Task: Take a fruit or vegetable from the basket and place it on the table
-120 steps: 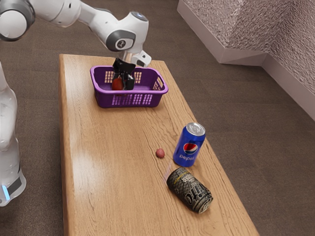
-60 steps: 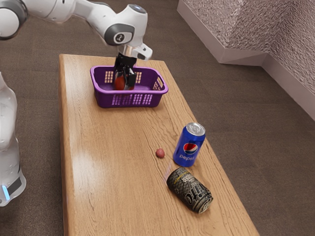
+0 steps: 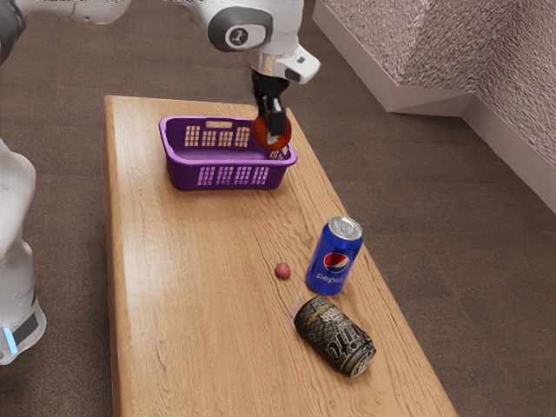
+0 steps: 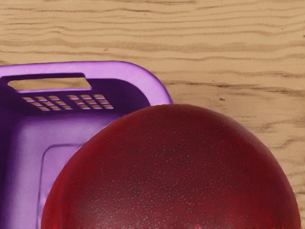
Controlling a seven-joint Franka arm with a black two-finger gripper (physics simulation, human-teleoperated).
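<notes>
End effector: closed on the large, round, speckled dark-red fruit, jaws parted by its width; lift clear before travelling sideways.
Fruit position: between the jaws, raised by the basket's corner.
Purple plastic basket: partly beneath the load; rim contact is the risk.
Pale wooden desk: lower gently beside the basket, release upon contact.
Upright blue metal can: well apart; avoid.

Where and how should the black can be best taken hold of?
The black can lies on its side, so probably best by the middle of its round body, from straight above, closing across its width. Its long sides look free, while the blue can stands near one end.
</notes>
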